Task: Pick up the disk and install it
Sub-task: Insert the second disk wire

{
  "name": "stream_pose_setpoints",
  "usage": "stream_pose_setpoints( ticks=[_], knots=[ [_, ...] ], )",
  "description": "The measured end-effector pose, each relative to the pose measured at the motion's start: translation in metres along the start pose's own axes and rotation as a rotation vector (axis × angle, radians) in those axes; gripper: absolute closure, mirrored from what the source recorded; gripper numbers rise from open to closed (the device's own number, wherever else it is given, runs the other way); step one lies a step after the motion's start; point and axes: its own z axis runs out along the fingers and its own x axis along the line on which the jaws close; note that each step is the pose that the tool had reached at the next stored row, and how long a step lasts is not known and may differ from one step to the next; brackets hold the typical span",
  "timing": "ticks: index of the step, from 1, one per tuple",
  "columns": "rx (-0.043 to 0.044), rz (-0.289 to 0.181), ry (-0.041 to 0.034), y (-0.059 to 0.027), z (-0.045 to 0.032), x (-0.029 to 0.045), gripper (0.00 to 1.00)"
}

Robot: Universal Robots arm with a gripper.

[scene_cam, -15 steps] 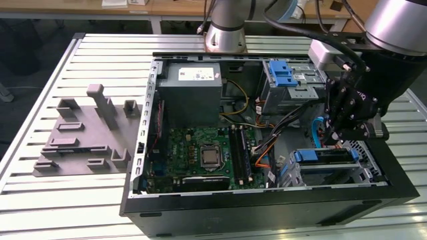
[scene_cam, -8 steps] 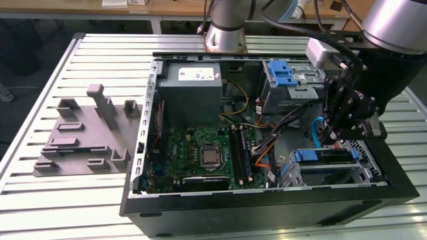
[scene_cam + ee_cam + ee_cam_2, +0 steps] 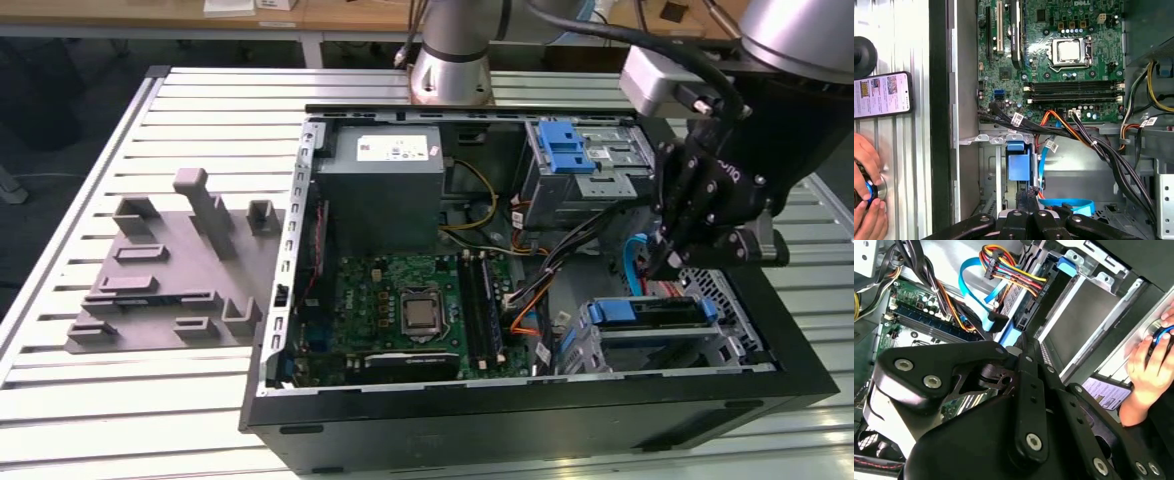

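1. The disk is seen seated in the drive cage, directly beneath the gripper.
2. The gripper is closed.
3. The disk should be pressed squarely, with nearby cables kept from being trapped.

Green motherboard sat inside the black case; blue latch topped a silver cage. Grey power supply wore a white sticker; black gripper.
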Motion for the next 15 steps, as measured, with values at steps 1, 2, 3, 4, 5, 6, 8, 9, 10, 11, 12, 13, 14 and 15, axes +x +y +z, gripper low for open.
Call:
stream_pose_setpoints(
  ticks=[1,2,3,4,5,6,8,9,10,11,12,13,14,15],
  knots=[
    [0.0000,0.000,0.0000,0.0000,-0.0015,-0.0001,0.89],
    [0.0000,0.000,0.0001,0.0001,-0.0029,-0.0003,0.89],
    [0.0000,0.000,0.0000,0.0001,-0.0042,-0.0007,0.89],
    [0.0000,0.000,-0.0001,0.0002,-0.0052,-0.0013,0.89],
    [0.0000,0.000,-0.0002,0.0002,-0.0059,-0.0021,0.89],
    [0.0000,0.000,0.0001,0.0003,-0.0065,-0.0034,0.89],
    [0.0000,0.000,0.0000,0.0004,-0.0071,-0.0063,0.89],
    [0.0000,0.000,0.0000,0.0005,-0.0073,-0.0081,0.89],
    [-0.0001,0.000,0.0001,0.0006,-0.0075,-0.0100,0.89],
    [0.0000,0.000,0.0001,0.0007,-0.0078,-0.0119,0.89],
    [0.0000,0.000,0.0000,0.0008,-0.0080,-0.0144,0.89],
    [0.0000,0.000,0.0000,0.0009,-0.0083,-0.0167,0.89],
    [0.0000,0.000,0.0001,0.0010,-0.0086,-0.0187,0.89],
    [0.0000,0.000,0.0001,0.0011,-0.0094,-0.0202,0.89]
  ],
)
